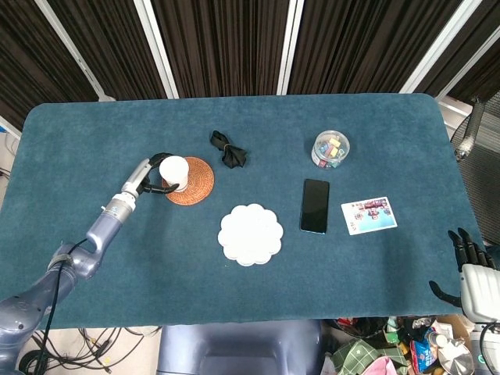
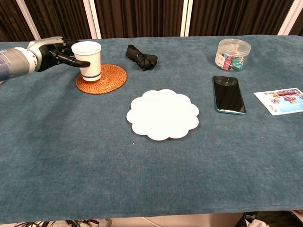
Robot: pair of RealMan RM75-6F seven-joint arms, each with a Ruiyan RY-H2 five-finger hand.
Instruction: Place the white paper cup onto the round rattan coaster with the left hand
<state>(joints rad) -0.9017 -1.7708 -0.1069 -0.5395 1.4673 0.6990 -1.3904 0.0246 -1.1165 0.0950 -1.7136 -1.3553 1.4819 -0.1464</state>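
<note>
The white paper cup [image 1: 174,171] [image 2: 89,59] stands upright with its base at the left part of the round rattan coaster [image 1: 190,180] [image 2: 102,78]. My left hand [image 1: 155,176] [image 2: 57,54] grips the cup from its left side, fingers wrapped around the wall. Whether the cup's base rests on the coaster or hovers just above it I cannot tell. My right hand [image 1: 467,262] hangs off the table's right front corner, fingers apart and holding nothing; the chest view does not show it.
A black bow [image 1: 227,150] [image 2: 142,57] lies just right of the coaster. A white scalloped mat [image 1: 251,233] [image 2: 163,114] sits mid-table, with a phone [image 1: 315,205] [image 2: 228,94], a clip jar [image 1: 330,148] [image 2: 232,54] and a card [image 1: 369,214] [image 2: 283,100] to the right.
</note>
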